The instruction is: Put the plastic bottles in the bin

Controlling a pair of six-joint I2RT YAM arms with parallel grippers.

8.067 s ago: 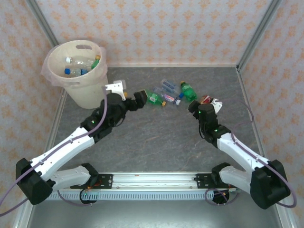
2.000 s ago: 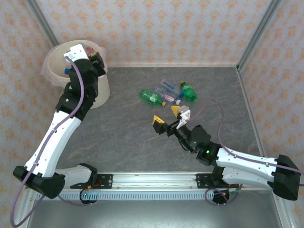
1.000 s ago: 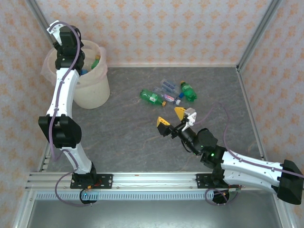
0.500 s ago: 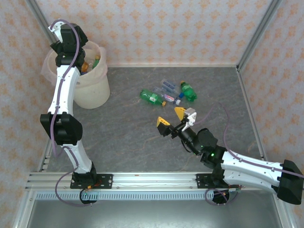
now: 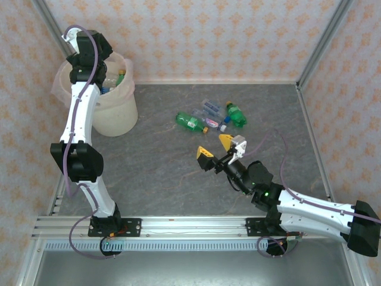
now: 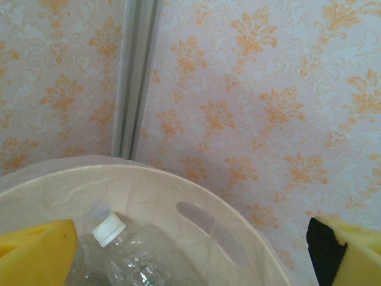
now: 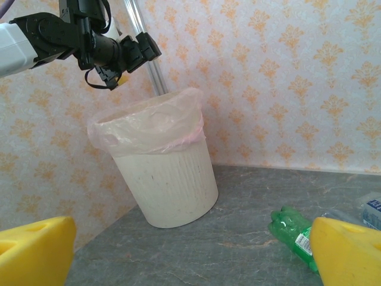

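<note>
Has swung the left arm up off the middle of the surface to hang over the bin in the far-left corner, and has thrown the left jaws wide apart, clamped on nothing. Looks like the drop step, just finished. From the left wrist, looks down on a clear white-capped bottle inside the bin, below and between the yellow pads, seemingly touching neither. Holds the right jaws spread too, empty, hovering over the middle of the surface, nearer the near edge. Leaves a cluster of plastic bottles toward the far edge, ahead of the right jaws and apart from them, with the green bottle lying closest on its side. Calls next for reaching forward, lowering astride that one and closing.
</note>
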